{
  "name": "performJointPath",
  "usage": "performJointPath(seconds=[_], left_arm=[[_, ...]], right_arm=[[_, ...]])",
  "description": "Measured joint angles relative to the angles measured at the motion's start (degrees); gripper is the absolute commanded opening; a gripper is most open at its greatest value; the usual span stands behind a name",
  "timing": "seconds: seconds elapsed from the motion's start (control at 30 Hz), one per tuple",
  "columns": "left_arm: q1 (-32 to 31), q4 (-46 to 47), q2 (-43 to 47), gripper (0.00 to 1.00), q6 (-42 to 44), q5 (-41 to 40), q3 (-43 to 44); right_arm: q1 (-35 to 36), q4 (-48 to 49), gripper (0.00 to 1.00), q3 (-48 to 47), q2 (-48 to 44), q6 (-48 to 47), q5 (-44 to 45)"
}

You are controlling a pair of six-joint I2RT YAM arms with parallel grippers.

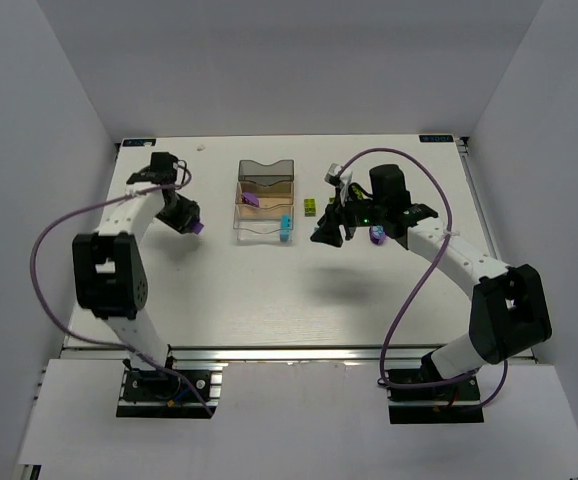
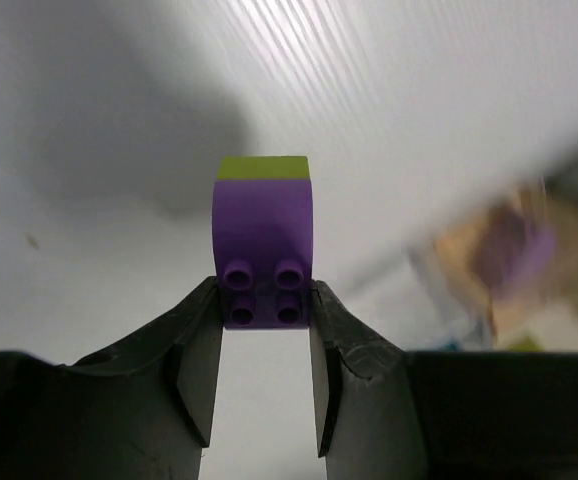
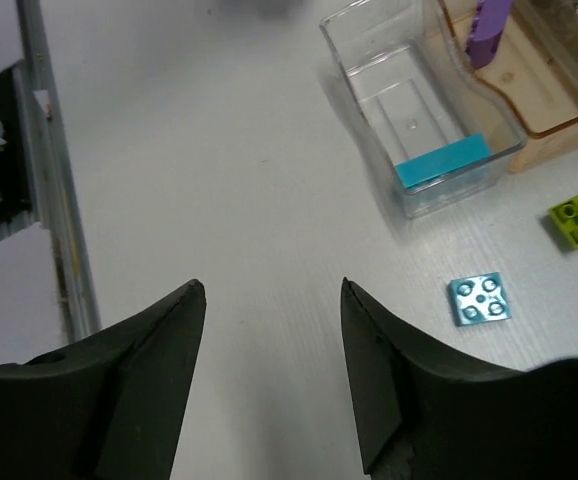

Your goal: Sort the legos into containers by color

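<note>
Pinching the purple brick (image 2: 263,240) by its studded end in the left gripper (image 2: 265,300), raised for carrying toward the amber bin (image 1: 289,200) at centre, with purple already inside. Holding the right gripper (image 3: 272,300) apart, empty, near the cyan brick (image 3: 480,299) at lower right.

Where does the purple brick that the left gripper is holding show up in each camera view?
Top external: purple brick at the left gripper tip, left of the amber bin.
Left wrist: centre frame, pinched between the fingers, lime piece at its far end.
Right wrist: not in it.
Shared landmark: the amber bin, blurred at right in the left wrist view.
</note>
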State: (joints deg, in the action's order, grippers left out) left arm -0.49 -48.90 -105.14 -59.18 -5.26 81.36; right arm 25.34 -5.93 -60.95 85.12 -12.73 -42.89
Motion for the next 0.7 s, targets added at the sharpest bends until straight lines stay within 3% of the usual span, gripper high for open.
performJointPath(seconds=[0.23,0.3,0.37,0.53,0.7], left_arm=[[-4.3,20.8,29.9,0.0,7.4,17.6,-23.8],[-4.0,29.4,37.0,0.0,8.3,23.6,-31.0],[-3.8,37.6,41.3,0.0,7.9,28.9,-37.4],[-5.2,61.9,49.7,0.01,1.4,40.4,-53.1],[-7.7,81.6,52.1,0.0,-6.1,45.9,-59.2]], right_arm=[[0.0,0.0,0.74,-3.9,5.5,15.4,-7.1],[0.0,1.1,0.86,-5.3,8.0,20.8,-9.7],[0.2,4.2,0.89,-5.5,9.9,27.8,-12.5],[1.0,17.4,0.89,-5.3,12.4,47.1,-18.8],[3.1,38.4,0.87,-3.8,13.5,66.1,-22.5]])
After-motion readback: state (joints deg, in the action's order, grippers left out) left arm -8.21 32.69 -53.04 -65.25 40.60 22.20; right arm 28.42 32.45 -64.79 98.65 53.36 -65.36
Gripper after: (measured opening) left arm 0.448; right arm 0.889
